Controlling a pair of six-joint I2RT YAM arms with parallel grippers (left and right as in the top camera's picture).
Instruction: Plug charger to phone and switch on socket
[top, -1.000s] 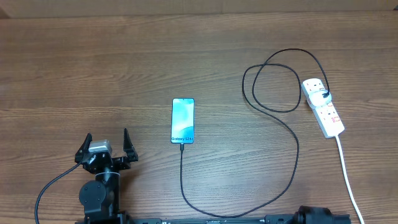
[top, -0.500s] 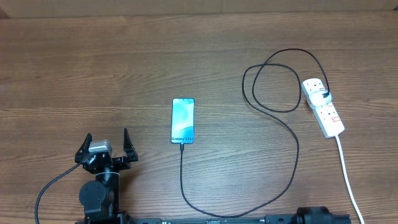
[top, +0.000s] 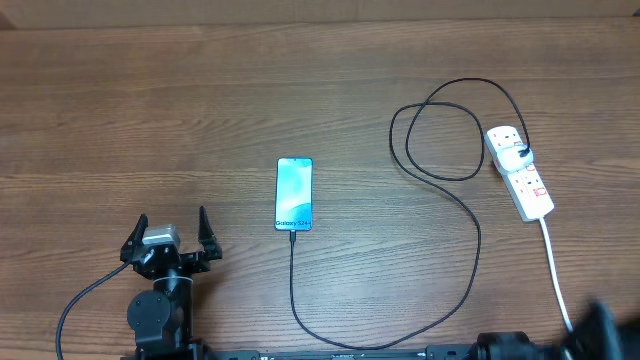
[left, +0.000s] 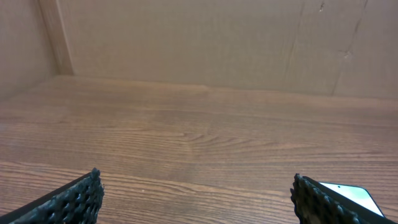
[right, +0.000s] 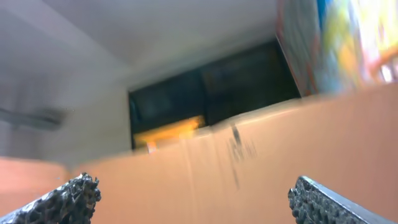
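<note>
Table (top: 150, 110): brown wood grain, with a cardboard wall (left: 186, 37) standing along its far edge.

Phone (top: 294, 194): lies flat near the middle of the table, light blue screen up, its long sides running away from the arms. Its far end shows at the lower right of the left wrist view.

Charger (top: 291, 270): a thin black cable. Its connector tip (top: 293, 233) meets the phone's bottom edge. From there it runs toward the robot, sweeps right along the near edge, climbs back up and makes one loose loop to the left of the socket.

Plug (top: 523, 153): white, sitting on the far half of the socket.

Socket (top: 520, 172): white power strip at the right of the table, well apart from the phone and slightly slanted. Its red switches (top: 537, 188) are too small to read as on or off.

White cord (top: 553, 265): leaves the socket's near end and runs to the bottom right corner.

Left gripper (top: 172, 215): low over the table at the near left, to the left of the phone and apart from it. The claw is wide, with bare wood between the fingers (left: 74, 199) and nothing held.

Right gripper (right: 193, 182): its camera tilts upward at cardboard and a blurred dark opening. The claw is wide, one textured fingertip in each lower corner and nothing between them. In the overhead view only a blurred dark shape (top: 600, 330) shows at the bottom right corner.
</note>
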